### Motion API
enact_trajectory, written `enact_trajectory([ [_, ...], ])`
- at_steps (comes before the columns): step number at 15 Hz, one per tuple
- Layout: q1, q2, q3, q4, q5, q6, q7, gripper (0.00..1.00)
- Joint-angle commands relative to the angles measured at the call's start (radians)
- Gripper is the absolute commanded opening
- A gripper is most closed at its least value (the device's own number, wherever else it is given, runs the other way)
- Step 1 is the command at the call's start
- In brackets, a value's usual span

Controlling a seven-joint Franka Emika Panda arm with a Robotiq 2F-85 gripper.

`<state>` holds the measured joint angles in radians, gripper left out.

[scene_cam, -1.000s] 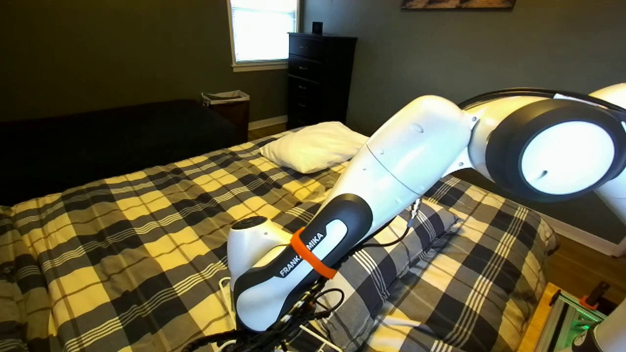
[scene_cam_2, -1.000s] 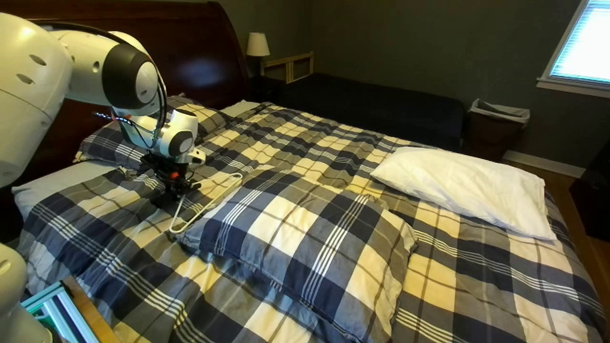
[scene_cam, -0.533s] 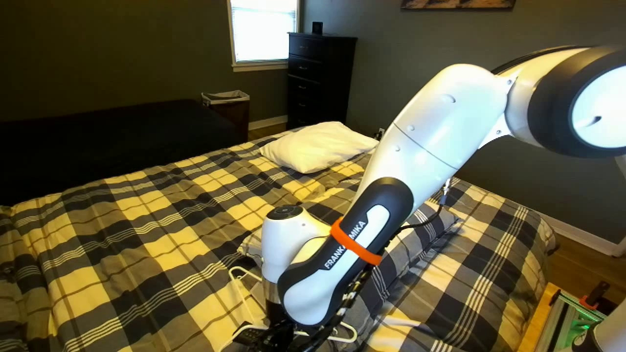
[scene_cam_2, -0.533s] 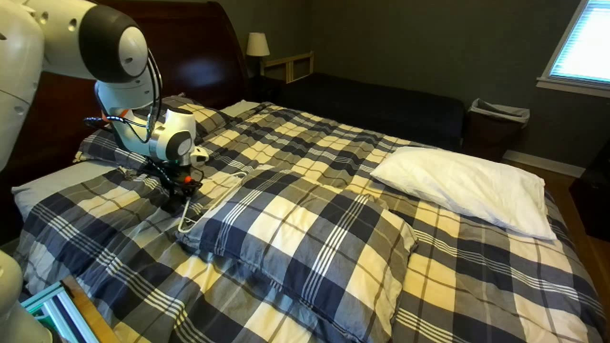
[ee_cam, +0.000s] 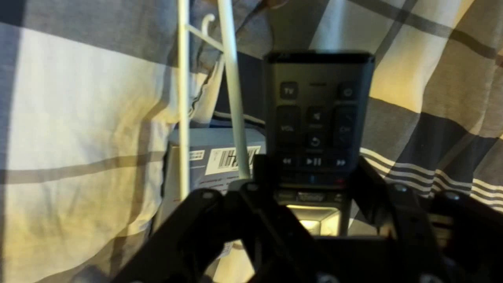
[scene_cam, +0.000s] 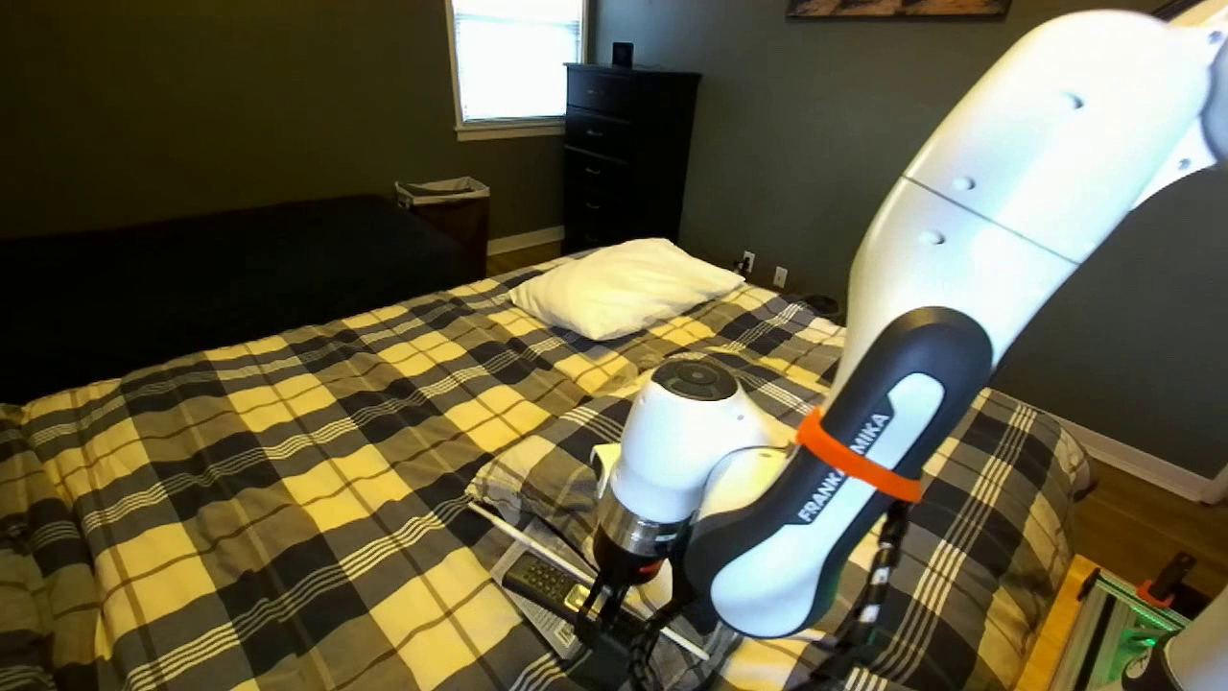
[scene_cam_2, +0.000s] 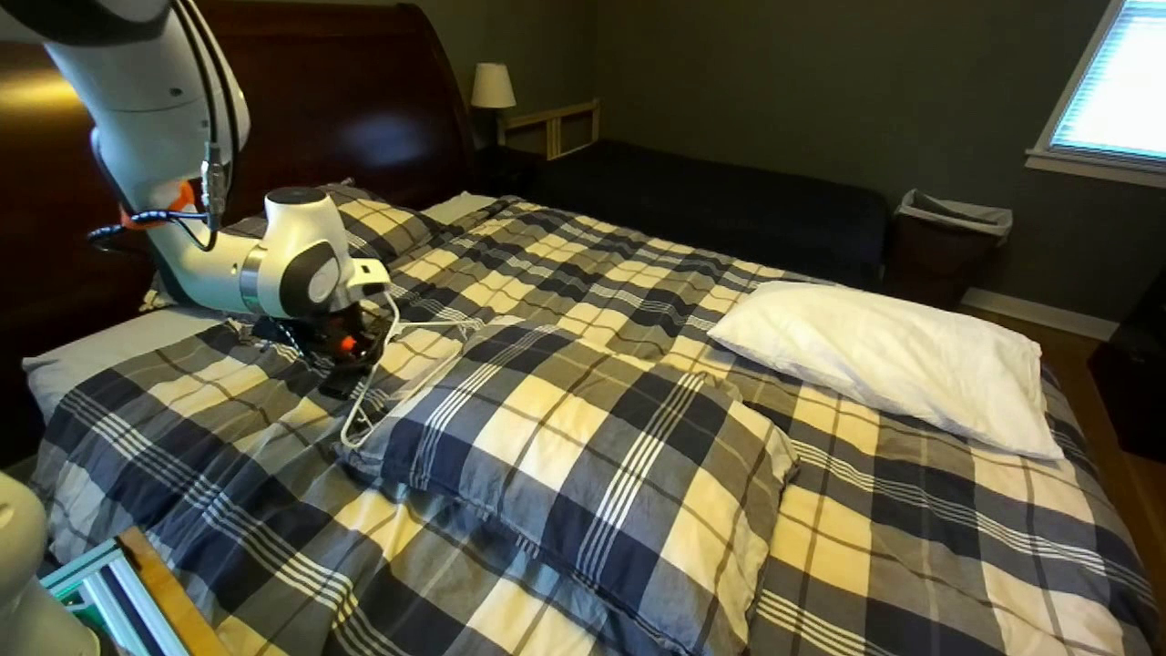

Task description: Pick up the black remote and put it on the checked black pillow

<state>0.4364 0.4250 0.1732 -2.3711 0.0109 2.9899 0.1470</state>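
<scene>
- My gripper [ee_cam: 313, 169] is gripping the black remote [ee_cam: 319, 122] by its two long sides, the jaws standing only as far apart as the remote is wide
- The remote is showing its key side in the wrist view, the TV, volume and play markings standing upright
- In both exterior views I am holding the gripper low over the plaid bedspread [scene_cam_2: 893, 538]; how high the remote is hanging there I am not managing to tell
- The checked black pillow [scene_cam_2: 583, 456] is lying on the bedspread to the right of my gripper in an exterior view, near to it
- A white hanger [ee_cam: 235, 92] is showing between my gripper and that pillow, running past the left side of the remote in the wrist view; whether it is touching the gripper I am not managing to tell
- A grey box [ee_cam: 212, 138] with a barcode label [ee_cam: 224, 160] is lying under the hanger, left of the remote
- A plain white pillow [scene_cam_2: 884, 364] is lying toward the far right of the bedspread
- My white arm [scene_cam: 945, 288] is slanting down from the right in an exterior view, an orange band [scene_cam: 857, 464] circling it
- A dark headboard [scene_cam_2: 364, 100] is standing at the far left, a lamp [scene_cam_2: 493, 87] standing just past its right end
</scene>
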Motion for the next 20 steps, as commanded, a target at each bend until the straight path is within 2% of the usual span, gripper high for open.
enact_trajectory([
  [1,0.068,-0.218,-0.084,-0.225,-0.042,0.142,0.1,0.29],
  [3,0.045,-0.267,-0.072,-0.295,-0.008,0.25,0.075,0.29],
  [6,0.043,-0.335,-0.089,-0.361,0.051,0.296,0.138,0.29],
  [8,0.082,-0.372,-0.162,-0.376,0.103,0.237,0.16,0.29],
  [9,0.147,-0.349,-0.278,-0.34,0.115,0.168,0.129,0.29],
  [10,0.068,-0.322,-0.153,-0.341,0.082,0.245,0.128,0.54],
  [11,0.095,-0.33,-0.211,-0.34,0.089,0.211,0.127,0.54],
  [13,0.114,-0.332,-0.262,-0.336,0.09,0.191,0.127,0.54],
  [14,0.118,-0.332,-0.266,-0.336,0.091,0.191,0.127,0.29],
  [16,0.146,-0.324,-0.354,-0.361,0.058,0.216,0.161,0.29],
  [19,0.119,-0.411,-0.44,-0.456,0.1,0.25,0.191,0.29],
  [20,0.096,-0.38,-0.449,-0.378,0.133,0.206,0.185,0.29],
])
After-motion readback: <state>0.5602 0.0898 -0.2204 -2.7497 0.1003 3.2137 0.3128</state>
